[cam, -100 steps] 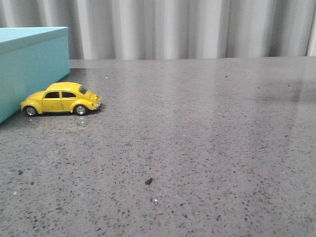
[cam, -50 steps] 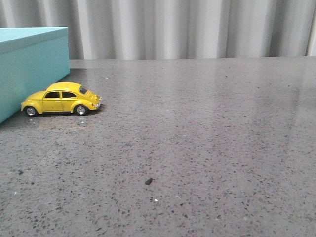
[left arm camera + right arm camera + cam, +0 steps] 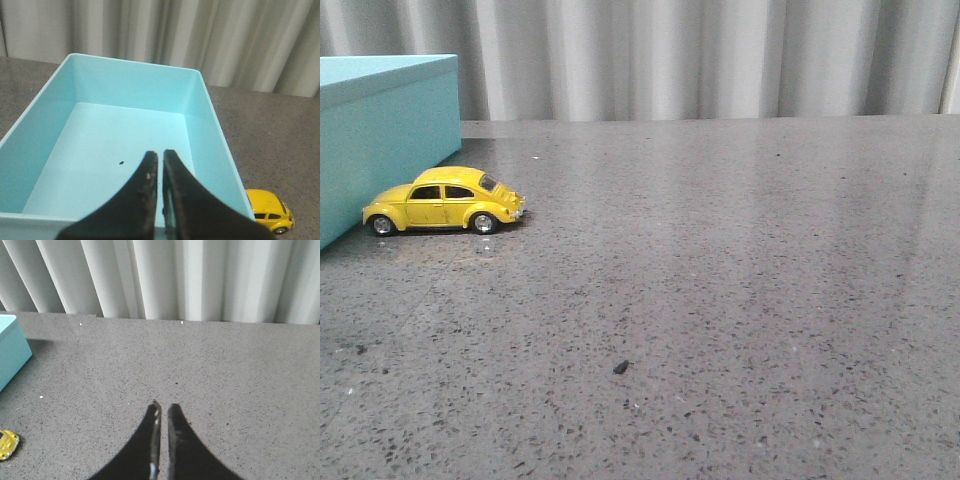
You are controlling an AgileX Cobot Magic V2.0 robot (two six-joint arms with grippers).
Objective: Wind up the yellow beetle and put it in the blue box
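The yellow beetle [image 3: 444, 201] stands on its wheels on the grey table, side-on, right beside the blue box [image 3: 380, 130] at the far left. In the left wrist view the blue box [image 3: 205, 125] is open with no lid and empty, and the beetle [image 3: 269, 216] sits just outside its wall. My left gripper [image 3: 160, 156] hovers above the box, shut and empty. My right gripper [image 3: 163, 409] is shut and empty above bare table; the beetle [image 3: 7, 444] shows at that view's edge, with a corner of the box [image 3: 11, 349]. Neither gripper shows in the front view.
The grey speckled table [image 3: 720, 280] stretches to the right of the car. A small dark speck [image 3: 620, 367] lies on it near the front. A pleated grey curtain [image 3: 700, 55] closes off the back edge.
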